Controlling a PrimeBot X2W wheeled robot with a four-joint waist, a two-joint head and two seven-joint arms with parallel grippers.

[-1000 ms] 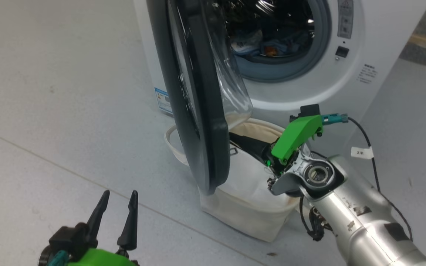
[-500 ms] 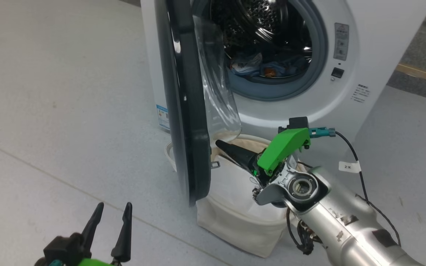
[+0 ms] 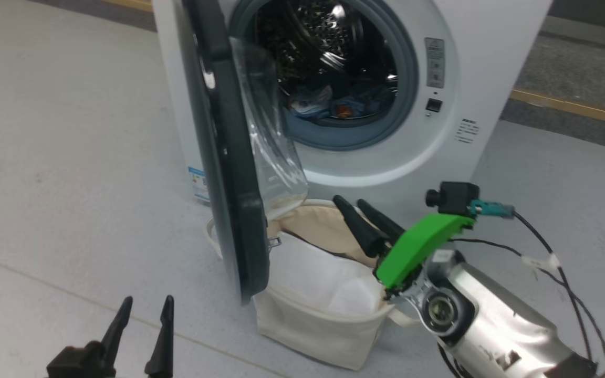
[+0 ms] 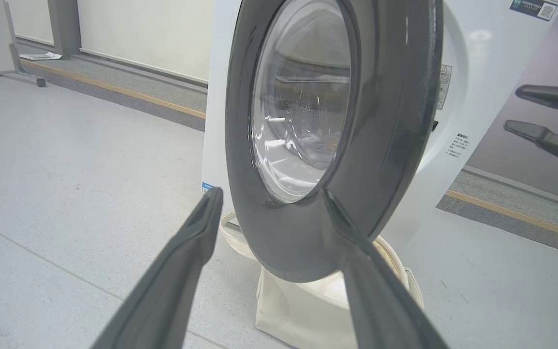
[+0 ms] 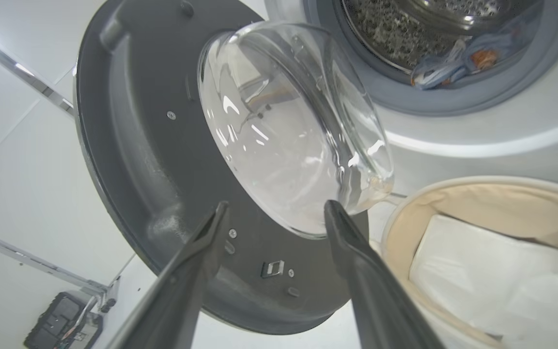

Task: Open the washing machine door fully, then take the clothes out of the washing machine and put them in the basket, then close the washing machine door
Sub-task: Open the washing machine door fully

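DOOR OPEN, LOAD IN DRUM, BOTH GRIPPERS RELEASED

The washing machine door (image 3: 226, 173) is swung out on its hinge at the left of the opening. It stands roughly square to the front of the washing machine (image 3: 365, 173), edge-on in the head view. Its domed glass window (image 5: 288, 131) faces the opening side. A metal latch hook (image 5: 272, 268) shows on the dark inner face below the dome. The clothes (image 3: 329, 102), light blue with an orange patch, lie at the bottom of the drum (image 3: 313, 37), behind the grey gasket (image 3: 344, 139).

The basket (image 3: 323, 331) stands on the floor (image 3: 71, 157) directly in front of the machine, below the opening. The lower edge of the door hangs over the basket's left rim. A white sheet (image 3: 329, 278) lines the basket.

The right gripper (image 3: 351, 202) is above the basket's opening, fingers pointing towards the door's inner face. It is released: the two fingers stand apart with nothing between them, and the tips stop short of the door. A green cover (image 3: 418, 247) sits over its wrist.

The left gripper (image 3: 147, 299) is at the lower left of the head view, above the floor and well apart from the door's outer side. Its fingers are likewise spread wide and grasp nothing. In the left wrist view, the door's black rim and window appear between them. A blue label sticker (image 3: 197, 184) sits low on the white cabinet, left of the door.
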